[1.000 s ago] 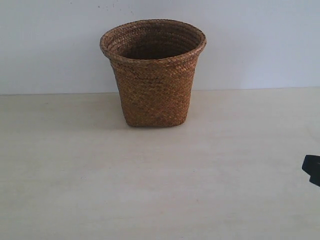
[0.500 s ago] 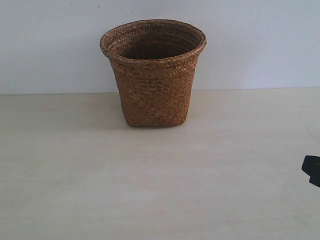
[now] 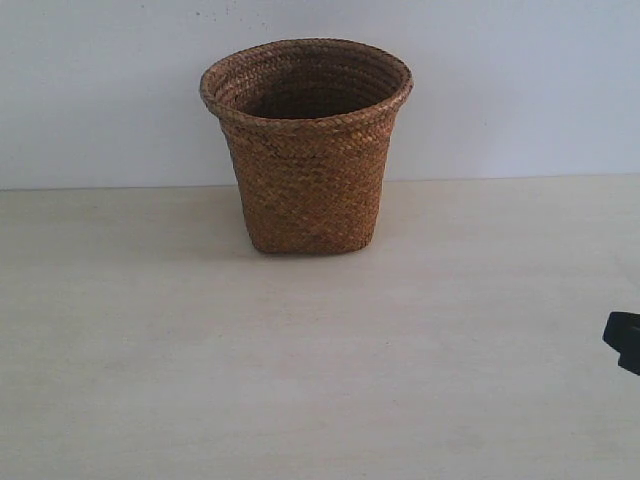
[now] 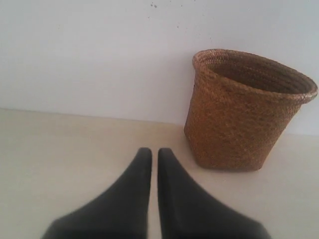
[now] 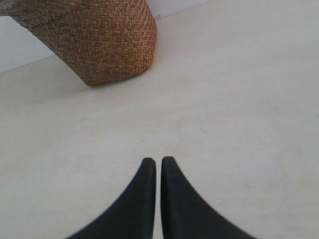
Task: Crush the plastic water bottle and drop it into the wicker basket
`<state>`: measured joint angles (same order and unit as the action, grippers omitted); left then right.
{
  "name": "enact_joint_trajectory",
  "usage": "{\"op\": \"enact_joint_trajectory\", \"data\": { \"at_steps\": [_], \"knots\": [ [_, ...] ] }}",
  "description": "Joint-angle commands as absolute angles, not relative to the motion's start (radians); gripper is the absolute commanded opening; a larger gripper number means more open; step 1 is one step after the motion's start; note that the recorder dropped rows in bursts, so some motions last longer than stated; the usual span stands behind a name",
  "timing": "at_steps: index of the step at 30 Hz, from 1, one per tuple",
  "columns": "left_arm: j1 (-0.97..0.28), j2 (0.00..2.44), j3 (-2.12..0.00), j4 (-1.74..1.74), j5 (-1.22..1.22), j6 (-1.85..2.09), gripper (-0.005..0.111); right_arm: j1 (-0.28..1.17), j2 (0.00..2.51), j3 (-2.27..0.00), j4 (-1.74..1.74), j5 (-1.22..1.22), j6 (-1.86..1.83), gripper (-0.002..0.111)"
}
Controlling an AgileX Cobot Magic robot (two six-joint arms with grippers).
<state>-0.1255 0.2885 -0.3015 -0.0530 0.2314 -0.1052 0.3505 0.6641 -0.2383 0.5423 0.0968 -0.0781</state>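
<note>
The brown wicker basket (image 3: 307, 150) stands upright on the pale table near the back wall; I also see it in the left wrist view (image 4: 239, 109) and the right wrist view (image 5: 102, 37). The plastic water bottle shows in no view. My left gripper (image 4: 151, 151) hovers shut over bare table, apart from the basket, with nothing between its black fingers. My right gripper (image 5: 156, 160) is shut too and holds nothing, well short of the basket. In the exterior view only a black part of the right arm (image 3: 624, 341) pokes in at the right edge.
The pale wooden table (image 3: 300, 380) runs back to a white wall (image 3: 100, 90) just behind the basket. No other object shows on it.
</note>
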Motion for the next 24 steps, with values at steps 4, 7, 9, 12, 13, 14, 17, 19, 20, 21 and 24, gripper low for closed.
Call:
{"op": "enact_joint_trajectory", "data": {
  "at_steps": [4,7,9,12,13,14,17,19,20,21,24],
  "knots": [
    [-0.122,0.134,-0.154,-0.046,0.233,-0.115,0.004,0.349,0.661,-0.234,0.540,0.094,-0.079,0.000],
    [-0.122,0.085,-0.109,-0.046,0.233,-0.114,0.004,0.349,0.661,-0.234,0.540,0.094,-0.079,0.000],
    [-0.120,0.061,-0.087,-0.046,0.235,-0.101,0.004,0.349,0.661,-0.234,0.540,0.094,-0.079,0.000],
    [-0.092,0.039,-0.063,-0.063,0.235,-0.084,0.004,0.349,0.661,-0.234,0.540,0.094,-0.079,0.000],
    [-0.079,0.035,-0.056,-0.072,0.235,-0.080,0.004,0.349,0.661,-0.234,0.540,0.094,-0.079,0.000],
    [-0.065,0.035,-0.051,-0.082,0.235,-0.077,0.004,0.349,0.661,-0.234,0.540,0.094,-0.079,0.000],
    [-0.028,0.034,-0.034,-0.098,0.235,-0.074,0.004,0.349,0.661,-0.234,0.540,0.094,-0.079,0.000],
    [-0.012,0.033,-0.017,-0.101,0.235,-0.074,0.004,0.349,0.661,-0.234,0.540,0.094,-0.079,0.000],
    [-0.007,0.030,-0.007,-0.101,0.235,-0.074,0.004,0.349,0.661,-0.234,0.540,0.094,-0.079,0.000],
    [-0.007,0.026,0.000,-0.101,0.235,-0.074,0.004,0.349,0.661,-0.234,0.540,0.094,-0.079,0.000],
    [-0.007,0.000,0.000,-0.105,0.252,-0.074,0.004,0.349,0.661,-0.234,0.540,0.094,-0.079,0.000]
  ]
}}
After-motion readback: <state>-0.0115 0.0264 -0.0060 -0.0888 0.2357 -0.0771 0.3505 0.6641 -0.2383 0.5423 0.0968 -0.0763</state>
